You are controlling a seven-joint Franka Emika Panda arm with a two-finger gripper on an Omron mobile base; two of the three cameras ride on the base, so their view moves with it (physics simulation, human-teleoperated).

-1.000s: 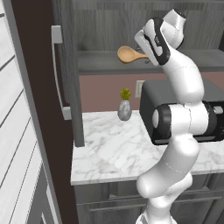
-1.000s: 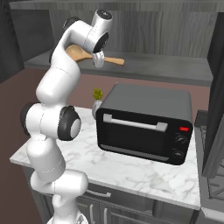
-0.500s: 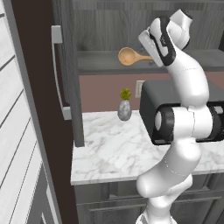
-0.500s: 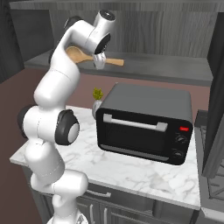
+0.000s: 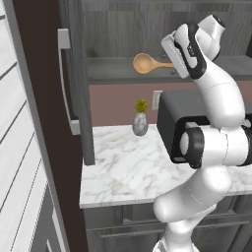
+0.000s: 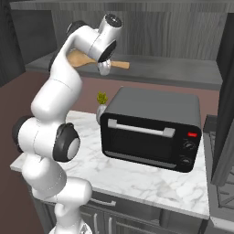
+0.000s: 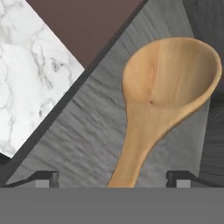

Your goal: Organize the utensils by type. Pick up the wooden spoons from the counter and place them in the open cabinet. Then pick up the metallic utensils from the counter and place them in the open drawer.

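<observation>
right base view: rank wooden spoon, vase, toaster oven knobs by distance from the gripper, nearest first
1. Wooden spoon: on the cabinet shelf, right at the open gripper.
2. Vase: on the counter below the gripper, beside the oven's left end.
3. Toaster oven knobs: at the oven's lower right, farthest.

my two dark fingertips (image 7: 47, 176) stand wide apart at the bottom, and the large wooden spoon (image 7: 162, 101) lies between them on the grey wood-grain cabinet shelf (image 7: 83, 144), its handle running down toward me and its round bowl at the upper right. neither tip touches it. past the shelf edge at the left lies the marble counter (image 7: 30, 83) below
</observation>
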